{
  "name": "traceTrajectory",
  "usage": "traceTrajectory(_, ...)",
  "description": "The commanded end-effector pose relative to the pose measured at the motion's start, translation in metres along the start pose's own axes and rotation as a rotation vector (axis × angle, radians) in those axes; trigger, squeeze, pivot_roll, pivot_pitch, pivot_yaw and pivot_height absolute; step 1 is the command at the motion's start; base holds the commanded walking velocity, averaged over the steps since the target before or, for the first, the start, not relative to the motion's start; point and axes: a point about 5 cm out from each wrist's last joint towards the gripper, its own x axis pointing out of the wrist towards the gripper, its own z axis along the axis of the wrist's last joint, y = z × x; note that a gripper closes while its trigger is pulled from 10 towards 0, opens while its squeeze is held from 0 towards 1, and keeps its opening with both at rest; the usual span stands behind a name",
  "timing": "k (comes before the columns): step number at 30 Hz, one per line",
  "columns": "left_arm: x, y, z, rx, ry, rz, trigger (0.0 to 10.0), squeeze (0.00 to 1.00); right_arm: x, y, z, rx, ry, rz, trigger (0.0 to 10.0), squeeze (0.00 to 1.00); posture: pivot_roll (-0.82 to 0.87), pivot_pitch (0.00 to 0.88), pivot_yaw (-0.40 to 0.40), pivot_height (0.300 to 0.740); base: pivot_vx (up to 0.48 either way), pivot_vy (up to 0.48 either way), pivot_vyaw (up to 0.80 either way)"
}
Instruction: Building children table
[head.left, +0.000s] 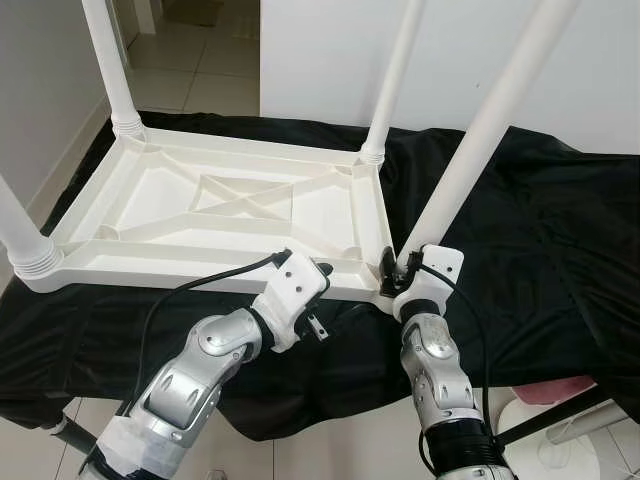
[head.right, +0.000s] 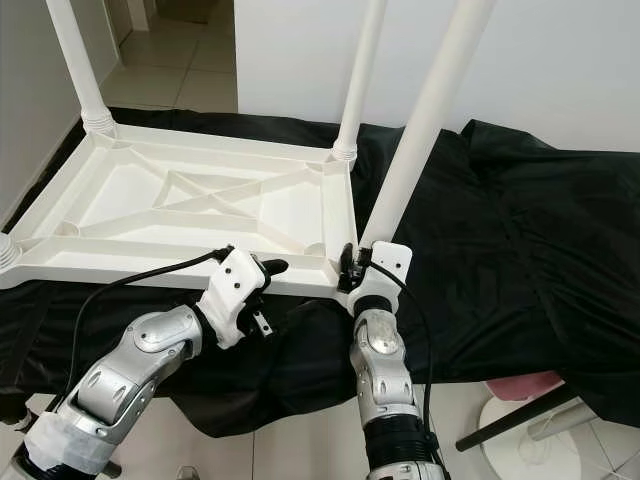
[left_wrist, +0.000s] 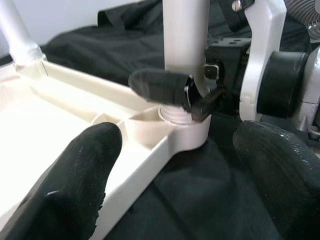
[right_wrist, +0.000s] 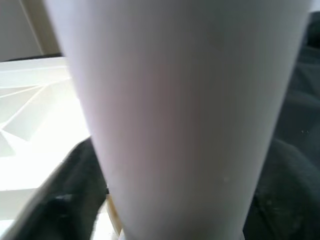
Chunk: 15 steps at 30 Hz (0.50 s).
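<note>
Overhead, we log a black cloth (head.left: 540, 230) over tiled floor (head.left: 180, 70); upturned tabletop (head.left: 170, 215) at 10 o'clock. Wrist close-up: right gripper (left_wrist: 192, 97) clamps the leg (head.left: 480, 150); left gripper (head.left: 312, 295) gapes.

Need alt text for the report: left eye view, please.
The right hand grips the base of a white leg at the near corner of an upside-down white table top on a black cloth. The left hand hovers open beside the near rim.
</note>
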Motion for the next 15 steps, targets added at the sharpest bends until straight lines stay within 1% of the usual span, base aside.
traceTrajectory(1, 0.001, -0.004, -0.003, 0.008, 0.004, -0.033, 10.0, 0.0, -0.005, 0.002, -0.002, 0.02, -0.008, 0.027, 10.0, 1.0, 0.04, 0.0, -0.091, 0.74, 0.0, 0.0, 0.0)
traceTrajectory(3, 0.001, -0.004, -0.005, 0.007, 0.003, 0.007, 10.0, 0.0, -0.009, -0.001, 0.0, 0.023, -0.031, 0.074, 10.0, 1.0, 0.04, 0.0, -0.092, 0.74, 0.0, 0.0, 0.0)
traceTrajectory(4, 0.001, -0.004, -0.005, 0.007, 0.003, 0.007, 10.0, 0.0, -0.009, -0.001, 0.0, 0.023, -0.031, 0.074, 10.0, 1.0, 0.04, 0.0, -0.092, 0.74, 0.0, 0.0, 0.0)
traceTrajectory(5, 0.0, -0.004, -0.007, -0.015, 0.008, 0.014, 10.0, 0.0, -0.011, -0.002, 0.0, 0.016, -0.039, 0.092, 10.0, 1.0, 0.04, 0.0, -0.092, 0.74, 0.0, 0.0, 0.0)
traceTrajectory(7, 0.0, -0.004, -0.01, -0.031, 0.02, 0.029, 10.0, 0.0, -0.015, -0.006, -0.001, -0.003, -0.039, 0.117, 10.0, 1.0, 0.04, 0.0, -0.092, 0.74, 0.0, 0.0, 0.0)
traceTrajectory(8, 0.0, -0.004, -0.01, -0.031, 0.02, 0.029, 10.0, 0.0, -0.015, -0.006, -0.001, -0.003, -0.039, 0.117, 10.0, 1.0, 0.04, 0.0, -0.092, 0.74, 0.0, 0.0, 0.0)
traceTrajectory(10, 0.0, -0.003, -0.01, -0.034, 0.025, 0.04, 10.0, 0.0, -0.018, -0.012, -0.002, -0.009, -0.037, 0.136, 10.0, 1.0, 0.04, 0.0, -0.092, 0.74, 0.0, 0.0, 0.0)
traceTrajectory(11, -0.001, -0.003, -0.01, -0.035, 0.029, 0.042, 10.0, 0.0, -0.019, -0.016, -0.002, -0.012, -0.035, 0.168, 10.0, 0.93, 0.04, 0.0, -0.093, 0.74, 0.0, 0.0, 0.0)
traceTrajectory(12, -0.001, -0.003, -0.01, -0.035, 0.029, 0.042, 10.0, 0.0, -0.019, -0.016, -0.002, -0.012, -0.035, 0.168, 10.0, 0.93, 0.04, 0.0, -0.093, 0.74, 0.0, 0.0, 0.0)
traceTrajectory(13, -0.002, -0.002, -0.011, -0.036, 0.031, 0.043, 10.0, 0.0, -0.02, -0.018, -0.002, -0.012, -0.034, 0.194, 10.0, 0.93, 0.04, 0.0, -0.093, 0.74, 0.0, 0.0, 0.0)
traceTrajectory(14, -0.002, -0.002, -0.011, -0.044, 0.035, 0.041, 10.0, 0.0, -0.019, -0.022, -0.002, -0.017, -0.035, 0.21, 10.0, 0.0, 0.04, 0.0, -0.092, 0.74, 0.0, 0.0, 0.0)
traceTrajectory(15, -0.003, -0.001, -0.011, -0.043, 0.032, 0.039, 10.0, 0.0, -0.018, -0.025, 0.0, -0.028, -0.043, 0.234, 10.0, 0.0, 0.04, 0.0, -0.091, 0.74, 0.0, 0.0, 0.0)
